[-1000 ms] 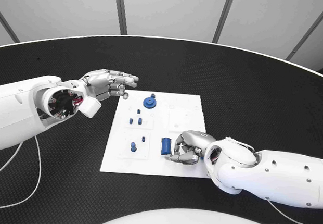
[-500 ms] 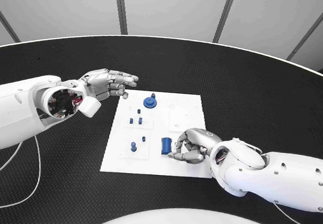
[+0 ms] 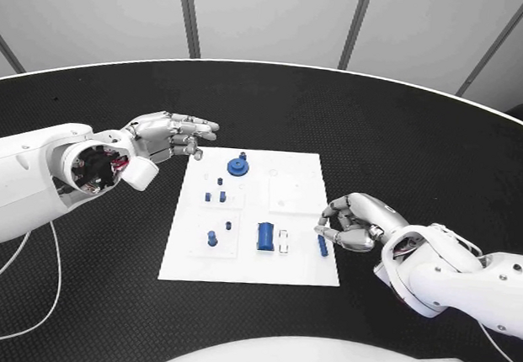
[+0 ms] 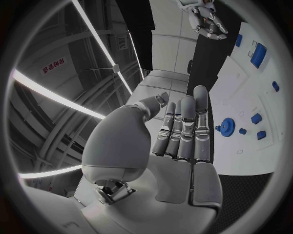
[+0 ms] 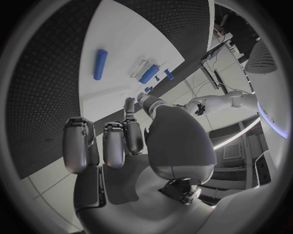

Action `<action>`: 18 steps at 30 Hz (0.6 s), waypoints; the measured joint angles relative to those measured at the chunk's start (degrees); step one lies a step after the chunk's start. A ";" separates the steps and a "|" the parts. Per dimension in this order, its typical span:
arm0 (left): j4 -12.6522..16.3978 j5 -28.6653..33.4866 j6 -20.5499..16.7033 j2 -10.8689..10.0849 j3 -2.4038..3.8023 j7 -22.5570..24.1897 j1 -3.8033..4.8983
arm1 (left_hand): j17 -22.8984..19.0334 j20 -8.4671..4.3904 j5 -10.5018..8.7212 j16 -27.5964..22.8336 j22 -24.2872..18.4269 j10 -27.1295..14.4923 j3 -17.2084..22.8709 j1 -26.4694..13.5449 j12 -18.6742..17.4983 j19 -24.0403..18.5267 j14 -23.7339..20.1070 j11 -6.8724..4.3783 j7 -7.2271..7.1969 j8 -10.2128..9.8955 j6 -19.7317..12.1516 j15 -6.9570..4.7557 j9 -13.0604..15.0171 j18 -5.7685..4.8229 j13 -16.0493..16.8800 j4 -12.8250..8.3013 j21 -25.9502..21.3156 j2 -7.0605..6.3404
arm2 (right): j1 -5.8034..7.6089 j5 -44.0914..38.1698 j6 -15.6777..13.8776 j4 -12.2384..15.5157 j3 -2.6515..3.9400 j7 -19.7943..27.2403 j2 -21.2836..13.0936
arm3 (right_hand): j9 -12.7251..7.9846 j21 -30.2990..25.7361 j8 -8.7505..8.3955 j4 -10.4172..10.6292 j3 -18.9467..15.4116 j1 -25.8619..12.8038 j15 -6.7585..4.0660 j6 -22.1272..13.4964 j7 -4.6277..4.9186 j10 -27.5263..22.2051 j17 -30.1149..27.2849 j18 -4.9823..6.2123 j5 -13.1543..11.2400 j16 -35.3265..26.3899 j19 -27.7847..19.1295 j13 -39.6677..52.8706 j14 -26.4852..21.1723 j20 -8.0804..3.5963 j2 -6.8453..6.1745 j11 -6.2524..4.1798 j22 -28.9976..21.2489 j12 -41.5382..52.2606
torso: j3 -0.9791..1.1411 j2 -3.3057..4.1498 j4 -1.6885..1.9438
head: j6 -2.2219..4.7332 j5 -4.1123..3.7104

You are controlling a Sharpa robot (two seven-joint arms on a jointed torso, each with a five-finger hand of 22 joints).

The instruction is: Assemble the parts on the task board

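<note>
Lying flat mid-way across the black table [image 3: 435, 144], the white task board [image 3: 298, 171] is carrying its blue parts: a round geared piece [image 3: 238, 166] at the far edge, small pegs [image 3: 212, 239] standing along the left column, a stubby cylinder [image 3: 265, 236] and a slim pin [image 3: 322, 246] lying near the front right. Hovering off the far-left corner of the board, the left hand [image 3: 168, 136] is holding nothing, fingers straight and close together, touching no part. Hanging just beside the board's right edge next to the slim pin, the right hand [image 3: 356, 222] is curling its fingers inward, seemingly on nothing, though the palm is hidden.
</note>
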 measured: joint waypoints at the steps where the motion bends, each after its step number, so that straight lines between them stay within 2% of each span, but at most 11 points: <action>1: -0.03 0.00 0.01 0.03 0.00 0.01 0.00 | 0.00 0.00 0.00 0.00 0.00 0.00 0.00 0.00 0.00 0.00 0.00 0.00 0.00 0.00 0.00 0.00 0.00 0.00 0.00 0.00 0.00 0.00 | 0.00 0.26 -0.12 -0.13 -0.01 -0.28 -0.63 | -0.15 0.00 -0.25 0.09 0.23 0.00 0.10 0.00 0.00 0.00 0.00 0.00 0.00 0.00 0.00 0.00 -0.10 0.00 0.00 0.00 0.00 0.00 | 0.02 -0.05 -0.07 | 0.00 -0.07; 4: -0.10 0.00 0.09 0.16 0.00 0.05 -0.01 | 0.00 0.00 0.00 0.00 0.00 0.00 0.00 0.00 0.00 0.00 0.00 0.00 0.00 0.00 0.00 0.00 0.00 0.00 0.00 0.00 0.00 0.00 | -0.02 0.55 -0.18 -0.74 -0.04 -1.29 -1.06 | -0.44 -0.22 -0.66 -0.07 0.39 -0.11 0.17 0.21 0.21 0.00 0.00 0.00 0.00 0.00 -0.13 0.00 -0.17 0.13 -0.11 0.22 0.00 -0.32 | 0.06 -0.18 -0.25 | 0.03 -0.35; 8: -0.08 0.00 0.19 0.23 -0.01 0.08 -0.02 | 0.00 0.00 0.00 0.00 0.01 0.00 0.00 0.00 0.00 0.00 0.00 0.00 0.00 0.00 0.00 0.00 0.00 0.00 0.00 0.00 0.00 0.00 | -0.04 0.75 -0.20 -2.22 -0.13 -3.51 -0.39 | -0.64 -0.60 -1.07 0.17 0.63 -1.16 0.38 0.51 0.51 0.01 0.00 -0.01 0.25 0.00 -0.01 -0.01 0.03 0.41 -1.15 0.41 0.00 -0.52 | 0.11 -0.27 -0.36 | 0.05 -0.69; 13: -0.06 0.00 0.20 0.11 -0.01 0.08 -0.03 | 0.00 0.00 0.00 0.00 0.01 0.00 0.00 0.00 0.00 0.00 0.00 0.00 0.00 0.00 0.00 0.00 0.01 0.00 -0.01 0.00 0.00 0.00 | -0.06 0.76 -0.31 -3.76 -0.18 -5.83 0.44 | -0.72 -0.89 -1.32 0.32 0.78 -1.67 0.38 0.75 0.68 0.01 0.00 -0.01 0.84 0.00 -0.02 -0.01 0.03 0.41 -1.67 0.40 0.00 -0.71 | 0.12 -0.27 -0.40 | 0.03 -0.85; 18: 0.02 0.00 0.18 0.00 -0.01 0.07 -0.03 | 0.00 0.00 0.00 0.00 0.01 0.00 0.00 0.00 0.00 0.00 0.00 0.00 0.00 0.00 0.00 0.00 0.04 0.00 -0.01 0.00 0.00 0.00 | -0.07 0.76 0.82 -4.97 -0.22 -7.46 1.58 | -0.77 -0.89 -1.54 0.52 0.59 -2.21 0.38 1.24 0.59 0.01 0.00 -0.01 0.85 -0.35 -0.02 -0.01 0.03 0.41 -2.17 0.41 0.00 -0.94 | 0.07 -0.21 -0.40 | -0.05 -0.98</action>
